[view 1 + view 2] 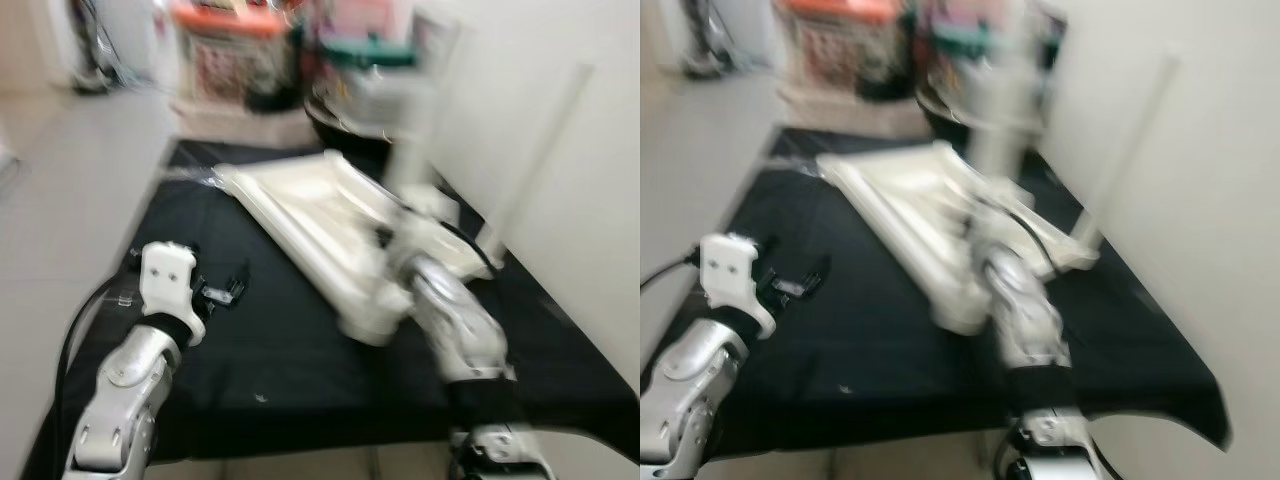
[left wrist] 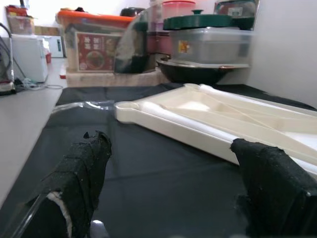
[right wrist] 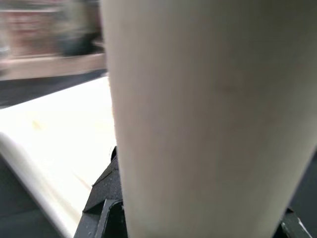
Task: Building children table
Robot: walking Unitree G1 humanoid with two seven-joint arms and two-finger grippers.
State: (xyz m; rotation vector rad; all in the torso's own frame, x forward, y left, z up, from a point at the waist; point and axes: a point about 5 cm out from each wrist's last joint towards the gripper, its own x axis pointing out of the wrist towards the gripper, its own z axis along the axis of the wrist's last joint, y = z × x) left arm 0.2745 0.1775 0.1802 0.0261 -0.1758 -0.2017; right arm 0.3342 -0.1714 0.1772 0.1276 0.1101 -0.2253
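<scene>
Now right gripper clamps smooth cream cylindrical leg; left gripper spread wide.

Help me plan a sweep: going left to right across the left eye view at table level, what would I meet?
Left arm and left gripper → black cloth → cream tabletop panel → right arm → white leg standing upright in the panel's right corner.

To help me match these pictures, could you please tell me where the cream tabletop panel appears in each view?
Left eye view: tabletop panel lies diagonally across the black mat, centre.
Right eye view: centre, slightly left.
Left wrist view: right half, beyond the open left gripper.
Right wrist view: lower left, behind a cream leg.
Shared landmark: the black mat.
</scene>
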